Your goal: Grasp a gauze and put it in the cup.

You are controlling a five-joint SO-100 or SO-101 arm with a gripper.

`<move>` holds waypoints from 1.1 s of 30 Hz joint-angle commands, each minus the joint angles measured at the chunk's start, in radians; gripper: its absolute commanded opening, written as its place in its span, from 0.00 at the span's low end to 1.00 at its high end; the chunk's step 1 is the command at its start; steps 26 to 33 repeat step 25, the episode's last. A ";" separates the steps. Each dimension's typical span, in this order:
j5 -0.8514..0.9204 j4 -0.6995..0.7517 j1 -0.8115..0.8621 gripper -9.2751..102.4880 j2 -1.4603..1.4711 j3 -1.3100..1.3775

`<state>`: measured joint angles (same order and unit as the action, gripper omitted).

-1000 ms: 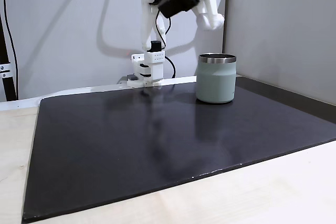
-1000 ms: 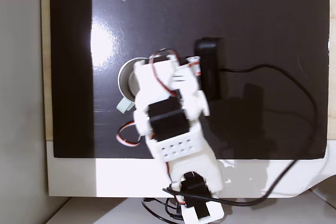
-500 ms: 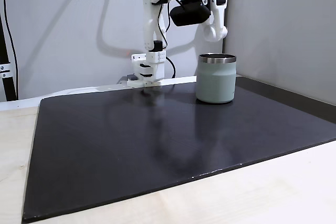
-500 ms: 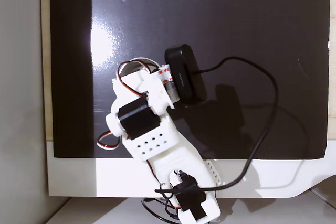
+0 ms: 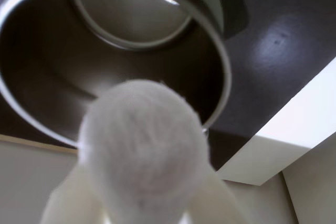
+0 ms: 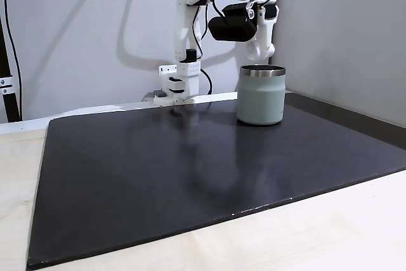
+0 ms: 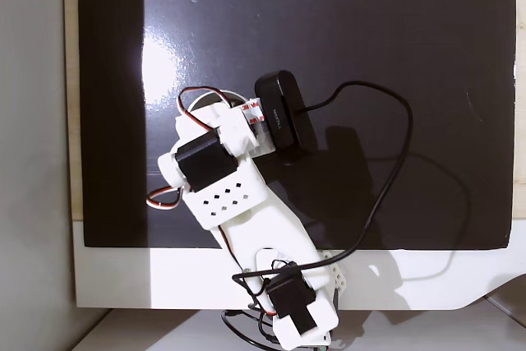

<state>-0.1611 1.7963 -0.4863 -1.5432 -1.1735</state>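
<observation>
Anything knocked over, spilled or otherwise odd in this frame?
Nothing stands out. The cup stands upright on the dark mat, and the gripper holds the gauze just above the cup's open mouth.

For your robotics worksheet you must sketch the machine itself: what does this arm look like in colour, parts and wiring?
The arm is made of white plastic segments with black boxy motors set into its joints. One flat white segment has a grid of small holes. Thin red, white and black wires loop along it. A black oblong camera rides near the jaws, trailing a black cable.
</observation>
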 commanded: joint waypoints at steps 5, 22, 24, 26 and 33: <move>-0.014 0.003 -0.003 0.26 -0.012 0.006; -0.017 0.003 -0.002 0.37 -0.020 0.005; -0.017 0.003 -0.003 0.37 -0.020 0.005; -0.017 0.003 -0.003 0.37 -0.020 0.005; -0.017 0.003 -0.003 0.37 -0.020 0.005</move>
